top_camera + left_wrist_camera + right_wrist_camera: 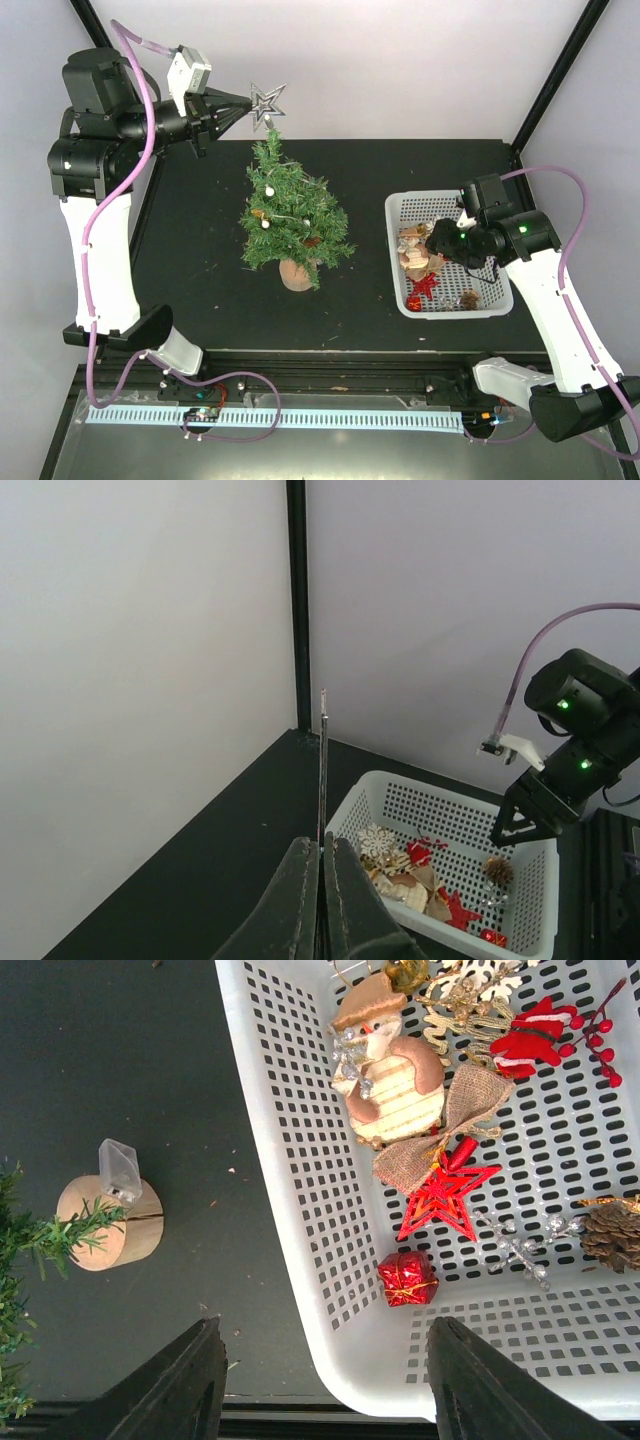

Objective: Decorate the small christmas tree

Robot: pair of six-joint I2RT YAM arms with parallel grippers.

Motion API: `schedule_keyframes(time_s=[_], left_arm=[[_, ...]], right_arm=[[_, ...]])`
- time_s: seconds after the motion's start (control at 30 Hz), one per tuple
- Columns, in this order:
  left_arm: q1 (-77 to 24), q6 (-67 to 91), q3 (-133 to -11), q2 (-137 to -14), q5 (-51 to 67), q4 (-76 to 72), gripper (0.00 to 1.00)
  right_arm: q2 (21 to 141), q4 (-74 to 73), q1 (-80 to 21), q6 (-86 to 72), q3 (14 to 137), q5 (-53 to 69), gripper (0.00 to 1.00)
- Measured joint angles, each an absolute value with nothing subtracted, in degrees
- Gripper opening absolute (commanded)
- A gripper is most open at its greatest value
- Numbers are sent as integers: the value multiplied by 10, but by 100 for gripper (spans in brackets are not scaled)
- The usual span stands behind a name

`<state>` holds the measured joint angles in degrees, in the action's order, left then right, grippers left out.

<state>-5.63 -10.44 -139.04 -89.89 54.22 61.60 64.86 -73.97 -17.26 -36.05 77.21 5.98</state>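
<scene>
The small christmas tree (290, 210) stands upright on its light-wood stump (297, 272) near the middle of the black table, with white beads strung on it. My left gripper (245, 103) is shut on a silver star (267, 102), held just above the tree's tip. The left wrist view shows that star (323, 770) edge-on, a thin strip rising from my left gripper (322, 845). My right gripper (440, 240) hovers open over the white basket (395, 250). In the right wrist view my right gripper (325, 1325) straddles the basket's near corner, holding nothing; the stump (110, 1225) lies at left.
The basket (300, 1210) holds a snowman figure (385, 1080), a red star (445, 1195), a small red gift box (407, 1278), a pinecone (612, 1235) and other ornaments. A white snowflake (377, 840) shows in the left wrist view. Walls and black frame posts enclose the table.
</scene>
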Motion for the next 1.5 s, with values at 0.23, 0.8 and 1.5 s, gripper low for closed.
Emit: schedule_keyframes(time_s=[0.23, 0.8, 1.5], left_arm=[[-56, -107, -1390, -899, 542, 622, 3], [-56, -108, -1380, -888, 542, 627, 6], [-65, -158, -1376, -888, 531, 661, 5]], right_arm=[[650, -738, -173, -361, 772, 62, 56], [650, -735, -173, -361, 760, 65, 56], [648, -734, -173, -361, 753, 66, 56]])
